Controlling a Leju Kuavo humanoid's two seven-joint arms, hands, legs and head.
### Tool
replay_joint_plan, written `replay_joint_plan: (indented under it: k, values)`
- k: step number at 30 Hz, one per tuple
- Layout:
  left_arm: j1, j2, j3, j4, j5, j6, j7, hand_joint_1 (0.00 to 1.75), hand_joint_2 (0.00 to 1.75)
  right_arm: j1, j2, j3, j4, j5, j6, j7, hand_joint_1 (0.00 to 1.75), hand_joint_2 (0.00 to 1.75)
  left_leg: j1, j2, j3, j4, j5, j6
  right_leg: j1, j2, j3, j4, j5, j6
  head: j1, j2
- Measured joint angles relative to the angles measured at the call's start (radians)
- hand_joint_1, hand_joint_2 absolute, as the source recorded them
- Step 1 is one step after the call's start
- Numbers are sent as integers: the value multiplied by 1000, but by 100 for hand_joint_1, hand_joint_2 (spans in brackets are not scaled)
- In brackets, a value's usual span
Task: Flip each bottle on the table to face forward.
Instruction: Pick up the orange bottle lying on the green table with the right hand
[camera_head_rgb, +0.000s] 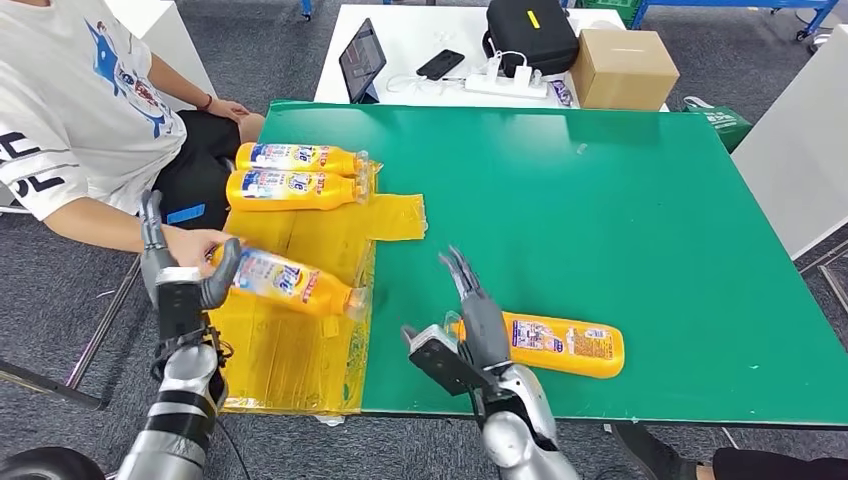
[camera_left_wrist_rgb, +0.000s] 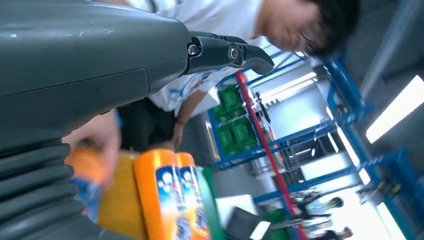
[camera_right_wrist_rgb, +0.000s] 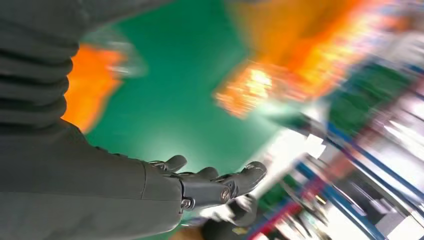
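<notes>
On your far left a person in a white printed T-shirt (camera_head_rgb: 75, 95) sat beside the green-topped surface (camera_head_rgb: 620, 230), one of their hands (camera_head_rgb: 195, 245) holding the base of the tilted orange plastic bottle with the blue-and-white label (camera_head_rgb: 290, 282). Your left hand (camera_head_rgb: 185, 280) was open and empty, its thumb beside that same bottle's base end, while the person held the bottle above the yellow plastic sheet (camera_head_rgb: 300, 340) with its clear cap pointing toward the green. Further back on the sheet, two more orange labelled bottles (camera_head_rgb: 295, 175) lay side by side, touching, caps toward the middle of the surface; your left wrist view showed them close up (camera_left_wrist_rgb: 175, 195). Moving right, your right hand (camera_head_rgb: 478, 310) was released, fingers straight and spread, holding nothing; the blurred right wrist view agreed (camera_right_wrist_rgb: 210, 187). It hovered at the cap end of the orange bottle lying flat on the green (camera_head_rgb: 560, 343); you couldn't tell whether it touched. Beyond the far edge stood a white table (camera_head_rgb: 400, 40) carrying a dark tablet (camera_head_rgb: 362, 58), a black bag (camera_head_rgb: 530, 32) and a brown cardboard box (camera_head_rgb: 622, 68)
</notes>
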Motion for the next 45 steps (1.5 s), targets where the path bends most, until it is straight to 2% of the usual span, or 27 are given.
replay_joint_plan:
  k: [5, 8, 14, 19, 28, 41, 43, 45]
  values:
    - [140, -45, 8, -146, 92, -35, -2, 0, 175, 63, -96, -33, -24, 78, 59, 89, 0, 175, -1, 1, -3, 0, -2, 1, -1, 0, -3, -1, 0, 0, 0, 0]
    - [184, -57, 12, -184, 123, -52, -2, 0, 175, 100, -143, -53, -61, 101, 94, 126, 0, 175, -1, 1, -4, 0, -2, 2, -1, 0, -4, -1, 0, 0, 0, 0]
    - [208, -67, 15, -190, 117, -87, -2, 0, 175, 156, -236, -62, -129, 150, 139, 188, 0, 175, -1, 1, -4, 0, -2, 2, 0, 0, -4, -1, 0, 0, 0, 0]
    - [207, -74, 10, -168, 109, -100, -2, 0, 175, 171, -292, -61, -159, 164, 153, 204, 0, 175, -1, 1, -4, 0, -2, 2, -1, 0, -4, -1, 0, 0, 0, 0]
    - [190, -77, -14, -115, 118, -109, -2, 0, 175, 159, -317, -60, -160, 203, 133, 205, 0, 175, -1, 1, -4, 0, -2, 2, -1, 0, -5, -1, 0, 0, 0, 0]
    - [157, -85, -49, -22, 119, -149, -2, 0, 175, 79, -296, -81, -85, 314, -20, 140, 0, 175, -1, 1, -4, 0, -2, 2, -1, 0, -4, -1, 0, 0, 0, 0]
    - [154, -87, -56, -15, 119, -153, -2, 0, 175, 70, -291, -84, -76, 303, -14, 133, 0, 175, -1, 1, -4, 0, -2, 2, -1, 0, -4, -1, 0, 0, 0, 0]
    - [155, -88, -61, -12, 119, -154, -2, 0, 175, 72, -290, -90, -78, 276, 30, 146, 0, 175, -1, 1, -4, 0, -2, 2, -1, 0, -4, -1, 0, 0, 0, 0]
